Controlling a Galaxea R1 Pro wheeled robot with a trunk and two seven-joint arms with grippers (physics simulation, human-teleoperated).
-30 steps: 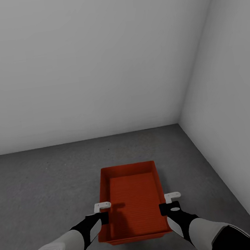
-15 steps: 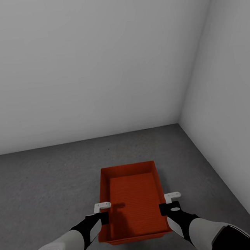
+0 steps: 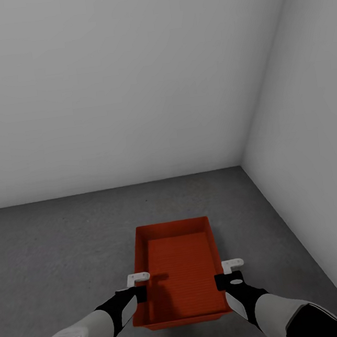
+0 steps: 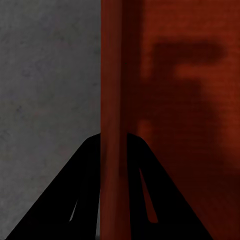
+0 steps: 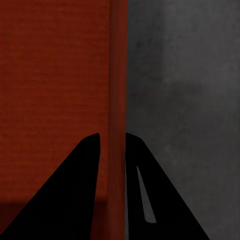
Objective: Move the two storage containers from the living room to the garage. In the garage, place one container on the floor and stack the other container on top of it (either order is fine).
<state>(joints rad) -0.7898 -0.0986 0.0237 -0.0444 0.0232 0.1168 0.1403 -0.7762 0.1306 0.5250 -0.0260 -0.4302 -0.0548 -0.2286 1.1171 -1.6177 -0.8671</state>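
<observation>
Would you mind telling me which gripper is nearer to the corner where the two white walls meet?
Right. The right gripper clamps the container's wall on the corner's side; the left gripper clamps the opposite wall, farther away.

Plain white walls [image 3: 127, 89] meeting at corner, grey concrete floor [image 3: 56, 240]

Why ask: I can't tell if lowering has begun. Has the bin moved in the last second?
No. The bin sits at the same spot away from the wall corner, both hands on its side walls.

Grey concrete floor [image 3: 67, 244]; orange-red container [image 3: 180, 264] over it.
</observation>
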